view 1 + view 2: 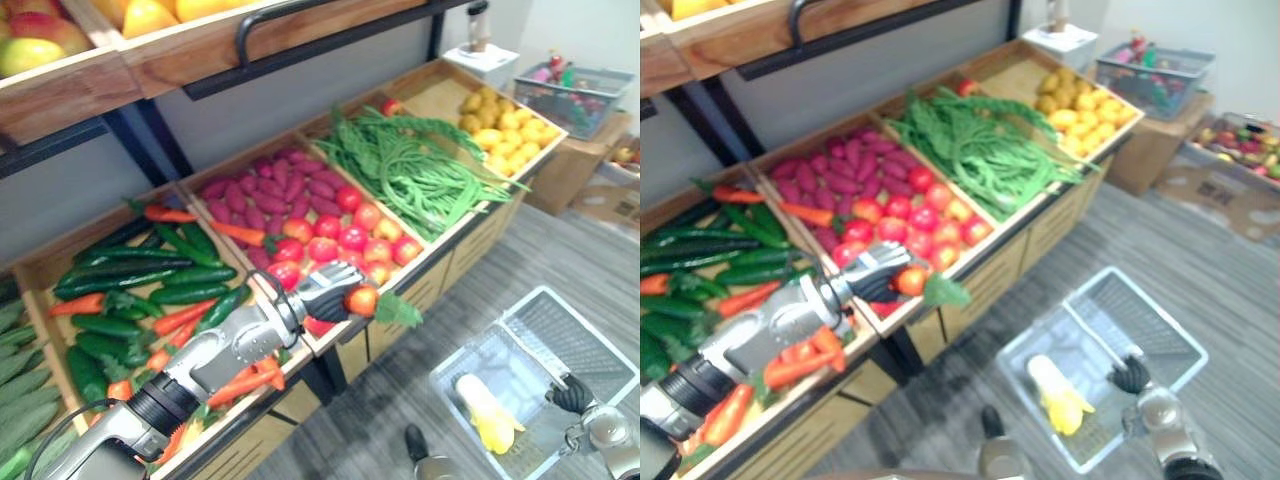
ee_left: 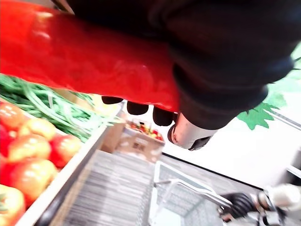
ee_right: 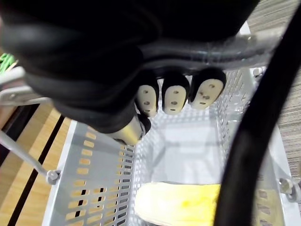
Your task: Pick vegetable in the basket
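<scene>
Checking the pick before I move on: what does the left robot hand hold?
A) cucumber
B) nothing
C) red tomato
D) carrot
D: the left robot hand is curled round a carrot at the front edge of the stand, not yet over the basket held by the right robot hand.

I see: slanted wooden display stand (image 1: 478, 242), divided into bins; wooden upper shelf (image 1: 200, 55) above it; grey wall (image 1: 260, 105) behind; grey striped floor (image 1: 540, 262) in front; cardboard box (image 1: 1220, 195) on the floor, far right.
</scene>
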